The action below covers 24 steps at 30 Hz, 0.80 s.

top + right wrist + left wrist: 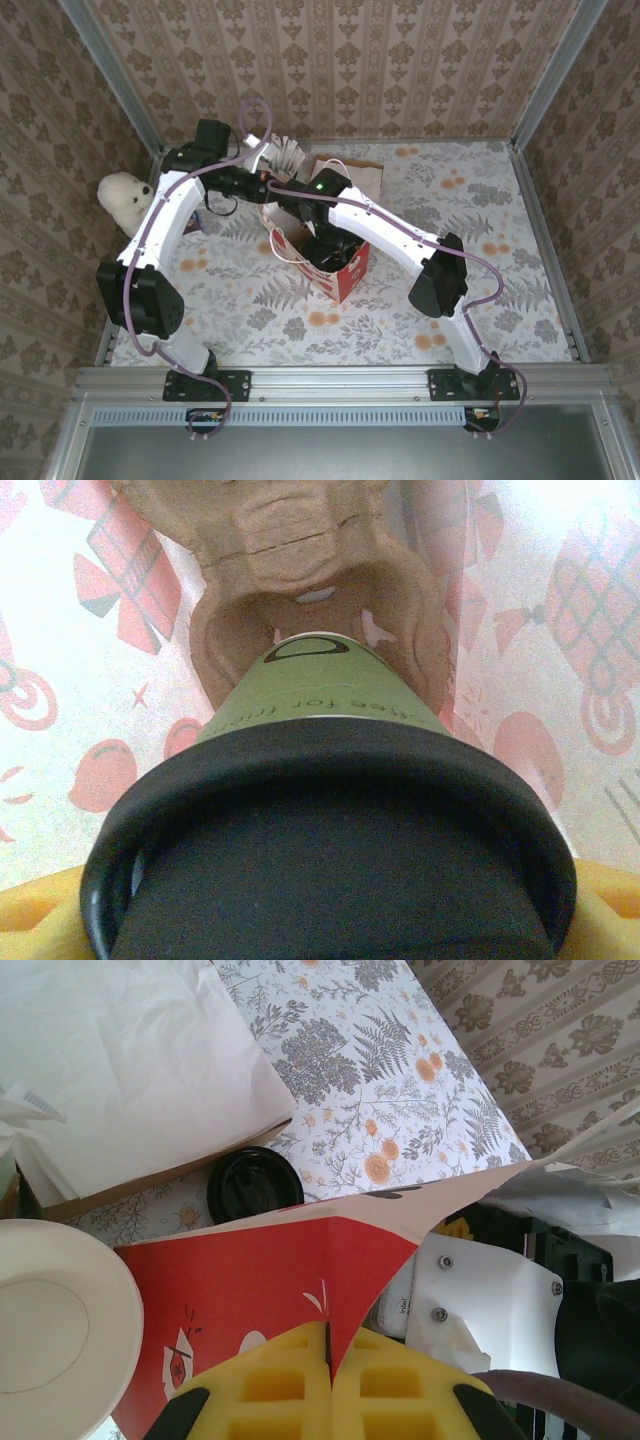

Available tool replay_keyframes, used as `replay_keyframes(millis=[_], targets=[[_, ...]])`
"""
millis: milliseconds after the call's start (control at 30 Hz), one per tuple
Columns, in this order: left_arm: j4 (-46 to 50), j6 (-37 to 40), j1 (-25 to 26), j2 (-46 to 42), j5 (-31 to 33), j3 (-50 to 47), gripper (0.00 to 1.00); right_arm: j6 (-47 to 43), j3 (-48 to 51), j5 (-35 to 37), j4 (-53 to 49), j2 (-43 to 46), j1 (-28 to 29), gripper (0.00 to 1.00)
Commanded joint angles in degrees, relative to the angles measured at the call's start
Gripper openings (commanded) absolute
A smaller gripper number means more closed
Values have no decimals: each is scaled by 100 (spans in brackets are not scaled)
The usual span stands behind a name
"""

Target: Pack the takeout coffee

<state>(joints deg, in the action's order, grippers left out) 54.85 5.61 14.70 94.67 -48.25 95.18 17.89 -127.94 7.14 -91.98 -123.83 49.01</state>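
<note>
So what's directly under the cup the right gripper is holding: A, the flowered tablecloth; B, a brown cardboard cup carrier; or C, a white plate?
B: in the right wrist view the cup, held by the right gripper, points its base at a slot of the brown cardboard carrier inside the bag.

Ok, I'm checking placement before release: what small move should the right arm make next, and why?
Probably ease the takeout coffee straight down a little. The right gripper holds it near the top inside the bag, its base lined up with a well of the cardboard carrier but seemingly not yet seated, while the left gripper pinches the bag's edge.
</note>
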Motion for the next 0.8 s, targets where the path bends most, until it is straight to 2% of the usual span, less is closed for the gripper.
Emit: replay_keyframes(millis=[0,767], targets=[[-60,-44,24,-116,-185,-20,0,-75,86,114,-251,157,-14,56],[-37,-60,45,-95,-185,-8,0,-120,186,166,-171,140,-13,57]])
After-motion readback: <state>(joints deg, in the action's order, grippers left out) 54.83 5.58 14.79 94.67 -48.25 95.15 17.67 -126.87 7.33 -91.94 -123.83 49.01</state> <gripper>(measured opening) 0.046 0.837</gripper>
